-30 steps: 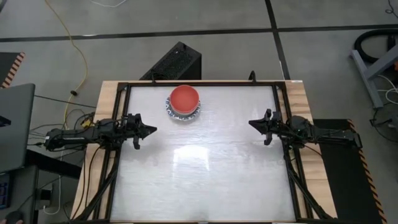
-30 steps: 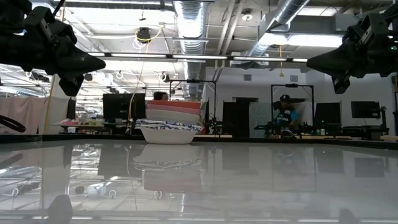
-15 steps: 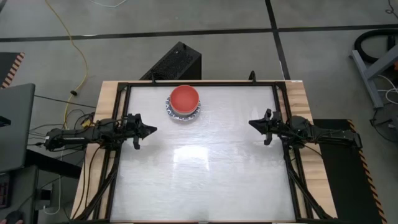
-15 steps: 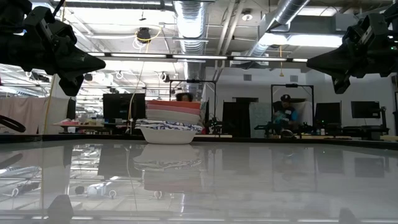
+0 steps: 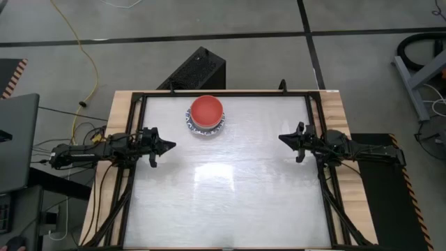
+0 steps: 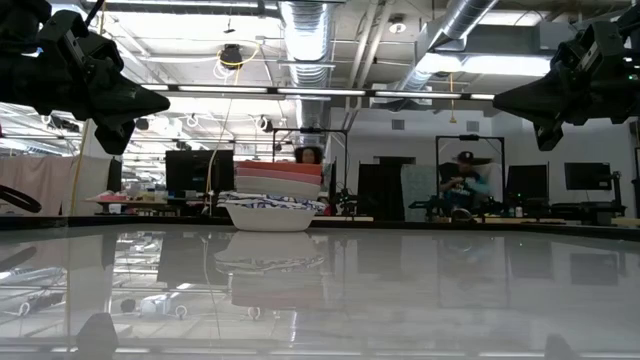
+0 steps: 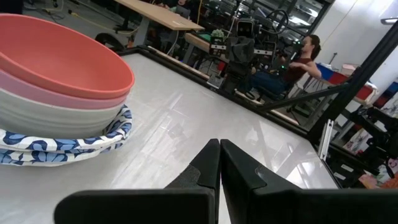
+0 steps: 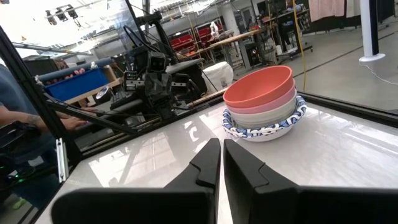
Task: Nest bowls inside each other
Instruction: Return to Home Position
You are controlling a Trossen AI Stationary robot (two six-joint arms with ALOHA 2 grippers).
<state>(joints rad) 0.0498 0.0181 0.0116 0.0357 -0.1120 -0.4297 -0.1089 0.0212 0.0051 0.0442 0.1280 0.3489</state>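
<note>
A single stack of bowls (image 5: 206, 116) stands on the surface (image 5: 230, 199), far along it and a little left of centre; the bowls sit nested one inside another. The red bowl (image 7: 62, 59) is on top; the pink bowl (image 7: 59, 101) lies directly under it, only its rim band showing; the plain white bowl (image 7: 50, 121) comes next; blue-patterned bowls (image 7: 68, 142) with scalloped rims form the base, and how many of them there are cannot be counted. From above, only the red bowl and a ring of blue-patterned rim around it are visible.

The left end effector (image 5: 169, 146) hangs above the left edge of the surface, pointing right, nearer than the stack and well apart from it; its fingers (image 7: 208, 163) are pressed together and hold nothing. The right end effector (image 5: 282, 138) hangs above the right edge, pointing left, also well apart from the stack; its fingers (image 8: 209, 163) are slightly open and hold nothing. Both are raised clear of the surface.

A person (image 6: 463, 178) sits in the room beyond the far edge.
</note>
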